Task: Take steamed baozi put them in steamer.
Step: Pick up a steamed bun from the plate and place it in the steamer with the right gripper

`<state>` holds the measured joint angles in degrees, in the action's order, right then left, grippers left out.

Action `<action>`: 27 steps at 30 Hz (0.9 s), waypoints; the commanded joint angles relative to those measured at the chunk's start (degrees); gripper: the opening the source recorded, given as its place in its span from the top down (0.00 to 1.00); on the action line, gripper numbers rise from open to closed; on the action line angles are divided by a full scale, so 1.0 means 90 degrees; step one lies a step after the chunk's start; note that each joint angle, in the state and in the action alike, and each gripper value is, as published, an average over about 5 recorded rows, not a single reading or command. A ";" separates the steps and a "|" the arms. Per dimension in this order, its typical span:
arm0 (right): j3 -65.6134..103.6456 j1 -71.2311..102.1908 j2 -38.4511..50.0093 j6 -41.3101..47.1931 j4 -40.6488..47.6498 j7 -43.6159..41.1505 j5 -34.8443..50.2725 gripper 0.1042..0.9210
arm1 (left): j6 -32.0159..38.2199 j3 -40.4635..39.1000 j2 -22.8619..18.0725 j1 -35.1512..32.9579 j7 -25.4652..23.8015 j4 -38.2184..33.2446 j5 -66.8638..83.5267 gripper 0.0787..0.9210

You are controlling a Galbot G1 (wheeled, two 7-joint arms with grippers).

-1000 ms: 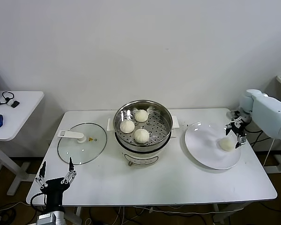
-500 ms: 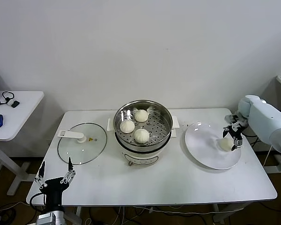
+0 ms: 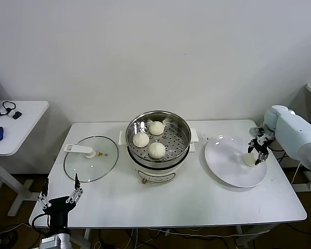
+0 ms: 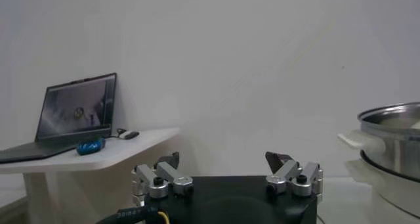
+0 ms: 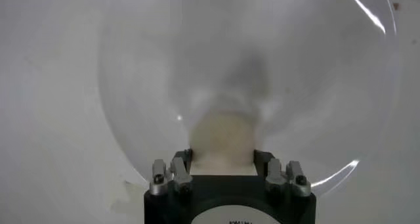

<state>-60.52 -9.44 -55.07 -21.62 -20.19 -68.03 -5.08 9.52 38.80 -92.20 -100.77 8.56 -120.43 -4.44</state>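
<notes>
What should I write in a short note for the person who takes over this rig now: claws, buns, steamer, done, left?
Right claw: down on the white plate, fingers on both sides of the last baozi; a firm grip cannot be confirmed.
Left claw: open, parked raised at the near left table edge.
Done: three baozi sit in the steamer.
Left: lift the fourth bun and place it in the basket. The glass lid lies on the table.
</notes>
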 commanded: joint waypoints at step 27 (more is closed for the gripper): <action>-0.5748 -0.6262 -0.0835 0.3353 -0.6695 0.1172 0.6900 0.35 | -0.0165 -0.0178 -0.0311 0.0024 -0.0076 -0.0298 0.0115 0.12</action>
<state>-105.78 -55.65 -56.02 -0.21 -68.56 -60.86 41.95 8.13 37.15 -92.20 -100.52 7.91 -122.50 -3.67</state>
